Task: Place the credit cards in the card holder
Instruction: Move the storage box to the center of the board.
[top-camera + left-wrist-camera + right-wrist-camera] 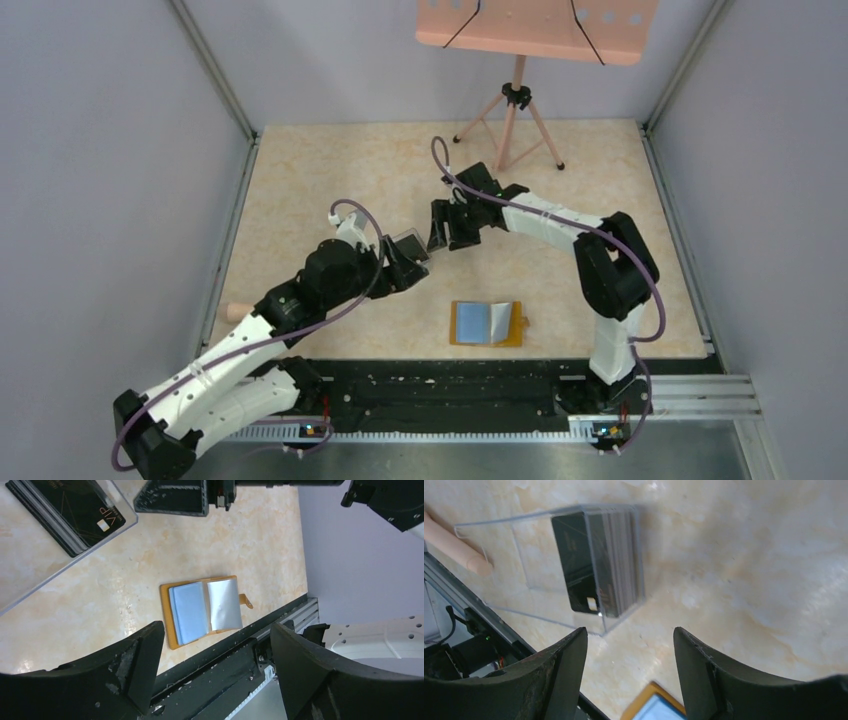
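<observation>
2 arms meet over the middle of the table (330, 180). The left gripper (215, 640) has its fingers spread wide with nothing between them. The right gripper (630, 645) is likewise released and empty.

The clear box (539, 545) lies on the table just ahead of the right gripper's fingers and off to one side beyond the left gripper's. The card holder (202, 611) lies flat and open, pockets up, ahead of the left fingers and well apart from them. Only its corner shows near the right fingers. The credit cards (584, 565) are packed as 1 dark stack at one end of the box. None shows in the holder.

Judgement: the step in hand is shifting the box of cards nearer the holder, before drawing out the 1st card.
- Brace the box wall with 1 gripper, since the light box may slide.
- Pinch only the outermost card by its exposed edge.
- Lift it clear before turning toward the pockets.
</observation>
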Robot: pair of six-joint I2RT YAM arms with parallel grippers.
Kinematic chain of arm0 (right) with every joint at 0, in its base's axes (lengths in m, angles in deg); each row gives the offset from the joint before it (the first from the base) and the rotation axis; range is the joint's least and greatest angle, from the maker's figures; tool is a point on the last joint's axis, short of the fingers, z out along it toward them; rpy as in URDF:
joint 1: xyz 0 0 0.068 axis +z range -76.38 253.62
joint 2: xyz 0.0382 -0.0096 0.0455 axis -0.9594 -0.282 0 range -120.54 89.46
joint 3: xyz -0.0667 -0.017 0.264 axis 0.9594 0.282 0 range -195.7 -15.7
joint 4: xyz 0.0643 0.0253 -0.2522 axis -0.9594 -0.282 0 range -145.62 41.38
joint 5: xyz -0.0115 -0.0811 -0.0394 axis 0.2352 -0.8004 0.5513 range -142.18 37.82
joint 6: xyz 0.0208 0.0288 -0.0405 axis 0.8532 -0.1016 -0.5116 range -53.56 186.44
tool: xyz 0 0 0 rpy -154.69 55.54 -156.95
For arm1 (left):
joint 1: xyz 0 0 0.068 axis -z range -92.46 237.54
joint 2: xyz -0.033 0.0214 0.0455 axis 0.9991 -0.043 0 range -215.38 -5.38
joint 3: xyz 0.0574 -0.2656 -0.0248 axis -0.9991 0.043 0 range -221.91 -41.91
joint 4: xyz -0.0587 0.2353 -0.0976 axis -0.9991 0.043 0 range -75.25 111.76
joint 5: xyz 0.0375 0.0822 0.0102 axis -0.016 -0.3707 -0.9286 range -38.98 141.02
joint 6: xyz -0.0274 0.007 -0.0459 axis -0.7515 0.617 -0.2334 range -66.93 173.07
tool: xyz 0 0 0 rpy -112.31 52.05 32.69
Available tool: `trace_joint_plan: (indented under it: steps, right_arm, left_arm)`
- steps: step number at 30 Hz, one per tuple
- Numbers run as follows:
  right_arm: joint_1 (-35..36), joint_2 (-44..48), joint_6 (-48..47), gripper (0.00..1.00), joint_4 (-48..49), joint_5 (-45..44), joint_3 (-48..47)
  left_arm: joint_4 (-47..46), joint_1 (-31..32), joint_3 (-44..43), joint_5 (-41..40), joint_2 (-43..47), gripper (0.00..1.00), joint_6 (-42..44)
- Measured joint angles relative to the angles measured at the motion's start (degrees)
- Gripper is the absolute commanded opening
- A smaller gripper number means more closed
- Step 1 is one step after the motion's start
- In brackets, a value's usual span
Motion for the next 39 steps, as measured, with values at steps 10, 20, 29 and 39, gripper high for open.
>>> trace_joint_plan:
  steps: [10,20,29,39]
  right_arm:
    - [3.85,-9.99,-1.11,0.11,-3.26,-1.79,-10.08]
    - [4.22,-8.31,-1.62,0.0,-5.46,-7.17,-9.84]
    - [4.22,-0.98,-0.42,0.0,-9.94,-14.69,-2.69]
    - [4.22,8.37,3.23,0.25,-9.79,-18.01,8.59]
  left_arm:
    - [3.32,-0.09,2.56,0.46,0.2,0.82,-0.26]
    - [3.72,-0.07,2.75,0.98,-3.98,0.81,-0.22]
    - [7.56,-0.07,-0.13,0.74,-11.69,0.78,0.33]
    - [9.4,-0.07,-3.41,0.09,-21.03,0.74,1.77]
